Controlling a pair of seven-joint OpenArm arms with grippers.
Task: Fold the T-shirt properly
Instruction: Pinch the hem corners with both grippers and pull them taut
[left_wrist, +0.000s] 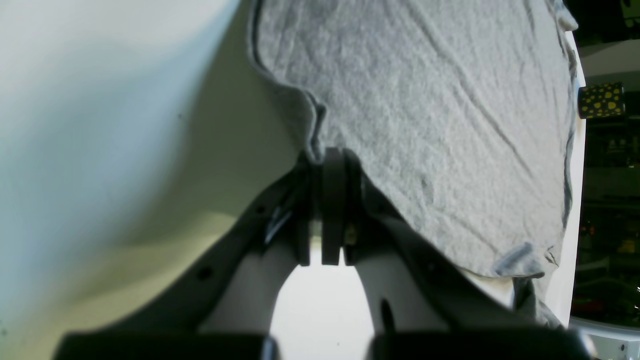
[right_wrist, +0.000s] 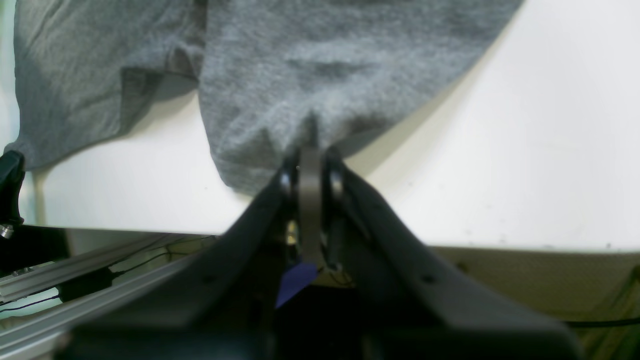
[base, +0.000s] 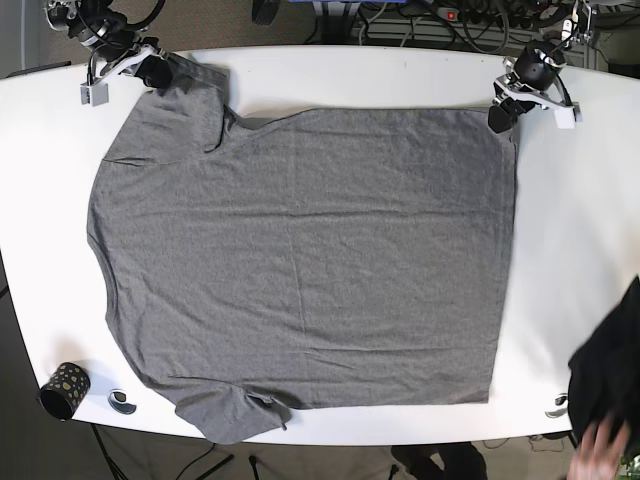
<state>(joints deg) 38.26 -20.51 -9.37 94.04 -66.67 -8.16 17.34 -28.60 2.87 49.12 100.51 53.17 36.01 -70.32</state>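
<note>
Left gripper (left_wrist: 332, 165) clamped on a hem corner of the grey T-shirt (base: 300, 270), black fingers pinched together. Right gripper (right_wrist: 310, 155) likewise closed on a sleeve edge at the far corner. No readable writing. Soft heathered knit, lightly wrinkled, spread flat across the white table (base: 580, 250). Black cup with yellow dots (base: 64, 388) near the table edge.

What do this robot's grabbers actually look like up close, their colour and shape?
Both are matte black. The left gripper and right gripper each have two long fingers that widen toward the wrist, like tongs, with small round holes along them and flat dark pads at the tips. From above, each arm end carries a white bracket-like piece beside its black parts. No markings are readable.
</note>
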